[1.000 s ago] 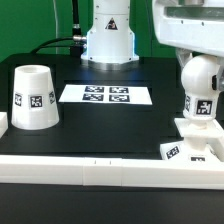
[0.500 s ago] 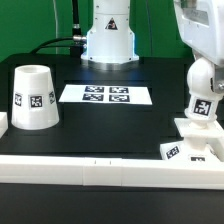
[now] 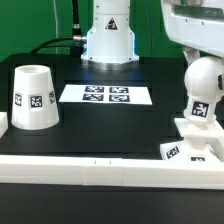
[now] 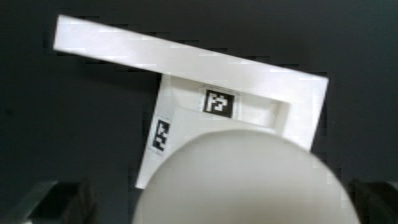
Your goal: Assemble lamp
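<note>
The bulb (image 3: 203, 85) stood upright on the base (image 3: 196, 135), at the exterior view's right, near the counter's (image 3: 110, 130) front edge. It sat there presumably because its foot has to seat in the base's middle. Whether it was fully home could not be told.

The pincer (image 4: 210, 198) hung directly over the bulb. In the wrist view its dark fingers (image 4: 50, 200) showed at either flank of the rounded top. They were not clamped on the bulb, only straddling it. Coming from above would suit turning or pressing the bulb down along its own axis.

The bulb was smooth white plastic, an egg-like dome narrowing toward its foot, with a black-and-white tag on its side. The base was a sloping-sided foot of the same matte white. It had a square plate raised on a neck and carried tags on its upper face and on its front edge (image 3: 172, 151).

The shade (image 3: 32, 97) waited well apart at the exterior view's left. It rested mouth down like an upturned cup, which kept it stable and out of the arm's way until its turn. It was a tapered white shell with one tag facing the camera.

Between them, further back, the marker board (image 3: 105, 95) lay flat on the black counter. It was thin, white and printed with four dark squares. The arm's pedestal (image 3: 108, 35) rose behind it.
</note>
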Controlling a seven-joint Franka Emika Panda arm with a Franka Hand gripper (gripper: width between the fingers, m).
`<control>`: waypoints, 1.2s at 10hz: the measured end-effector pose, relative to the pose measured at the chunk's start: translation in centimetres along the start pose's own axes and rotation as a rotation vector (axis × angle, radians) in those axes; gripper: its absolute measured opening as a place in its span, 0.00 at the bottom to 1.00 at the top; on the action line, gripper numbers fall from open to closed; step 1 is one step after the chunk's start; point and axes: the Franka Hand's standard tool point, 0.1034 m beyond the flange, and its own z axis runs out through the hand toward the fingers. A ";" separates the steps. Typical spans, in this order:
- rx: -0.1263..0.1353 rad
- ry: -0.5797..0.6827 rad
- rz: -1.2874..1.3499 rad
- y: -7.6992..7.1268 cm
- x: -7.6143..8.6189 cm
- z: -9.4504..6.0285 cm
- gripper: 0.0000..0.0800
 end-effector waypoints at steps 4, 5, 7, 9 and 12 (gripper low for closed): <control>0.000 0.000 -0.304 0.0 0.0 0.0 0.87; -0.029 0.006 -0.446 0.3 0.2 0.0 0.87; -0.073 0.038 -0.749 0.3 0.6 -0.5 0.87; -0.099 0.058 -0.981 0.0 0.8 -0.6 0.87; -0.111 0.050 -1.226 0.0 0.7 -0.6 0.87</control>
